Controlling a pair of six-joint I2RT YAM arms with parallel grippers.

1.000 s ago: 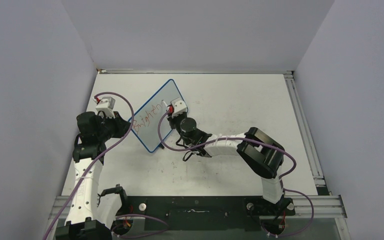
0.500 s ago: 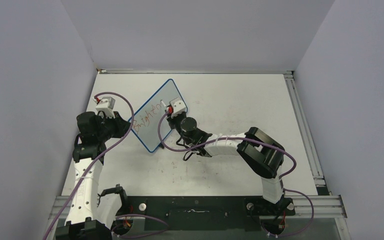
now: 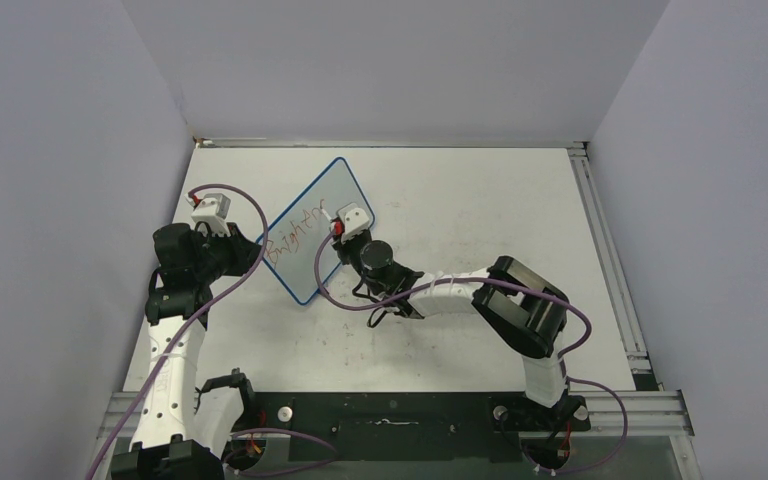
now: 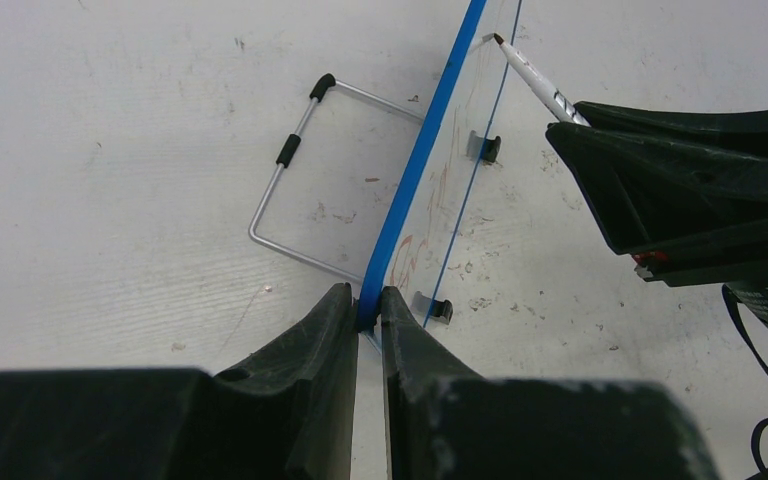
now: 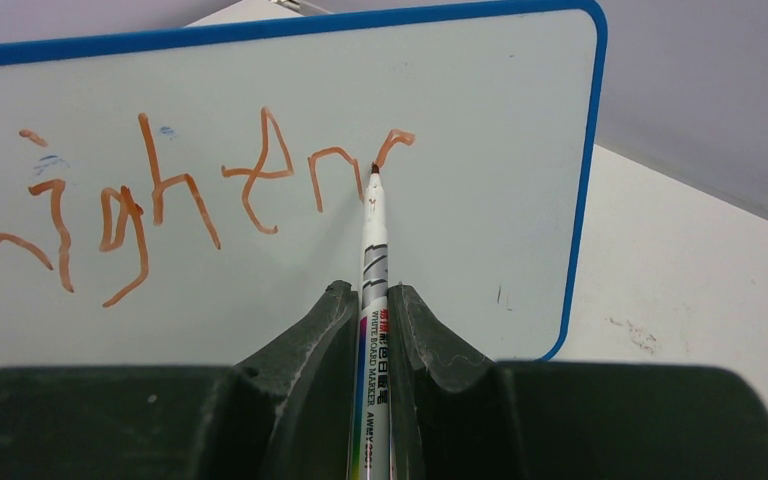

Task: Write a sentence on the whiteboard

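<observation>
The whiteboard (image 3: pixel 312 232), white with a thin blue frame, stands upright on the table at the left centre. My left gripper (image 4: pixel 368 300) is shut on its blue edge (image 4: pixel 415 170) at the near corner. My right gripper (image 5: pixel 370 292) is shut on a white marker (image 5: pixel 372 250). The marker's tip touches the board (image 5: pixel 480 200) at the end of the red lettering (image 5: pixel 160 195), one line reading "...ightnr". From above the lettering (image 3: pixel 294 232) runs along the board, with my right gripper (image 3: pixel 338 227) at its right end.
The board's wire stand (image 4: pixel 290 160) rests on the tabletop behind it, with black clip feet (image 4: pixel 488 147) at its base. Grey walls enclose the table on three sides. A metal rail (image 3: pixel 605 250) runs down the right edge.
My right gripper has moved a little along the board and downward with the marker, adding a stroke to the end of the lettering. The left gripper and the board have not moved.
</observation>
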